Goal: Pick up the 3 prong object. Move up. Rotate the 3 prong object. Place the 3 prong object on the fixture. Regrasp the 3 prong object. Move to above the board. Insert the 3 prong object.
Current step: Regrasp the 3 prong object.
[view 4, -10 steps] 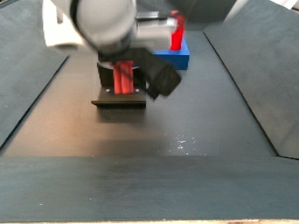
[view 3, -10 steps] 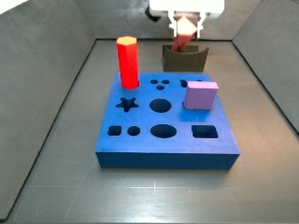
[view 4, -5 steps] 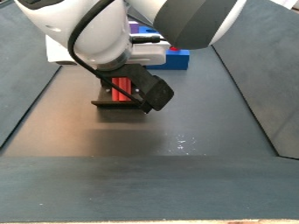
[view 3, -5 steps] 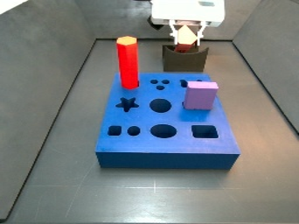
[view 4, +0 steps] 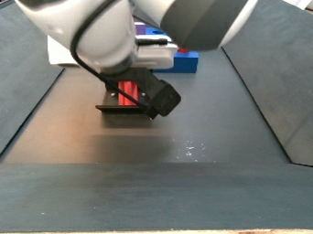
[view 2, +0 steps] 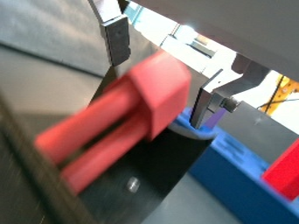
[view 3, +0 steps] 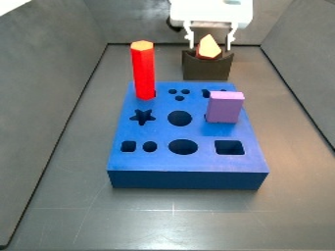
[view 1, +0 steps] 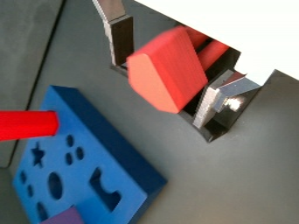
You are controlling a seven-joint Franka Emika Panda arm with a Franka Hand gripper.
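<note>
Jaws of the gripper (view 1: 166, 77) spread around the 3 prong object (view 1: 167, 70) resting on the fixture (view 3: 207, 67)

Matt salmon plastic 3 prong object (view 1: 176, 70) sits between the claw (view 1: 173, 66) at the far edge; its fingers (view 1: 214, 101) are brushed silver metal. Board (view 3: 183, 157) matt blue, fixture (view 3: 207, 67) dull dark, floor (view 4: 184, 146) faintly glossy.

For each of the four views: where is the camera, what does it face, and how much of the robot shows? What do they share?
Wrist view: on the wrist, facing the 3 prong object, gripper fingers, board.
Wrist view: on the wrist, lower angle; piece, fingers.
Side view: beyond the board, raised, facing the fixture; gripper shows.
Side view: opposite end; the arm fills it.
All share the piece.
</note>
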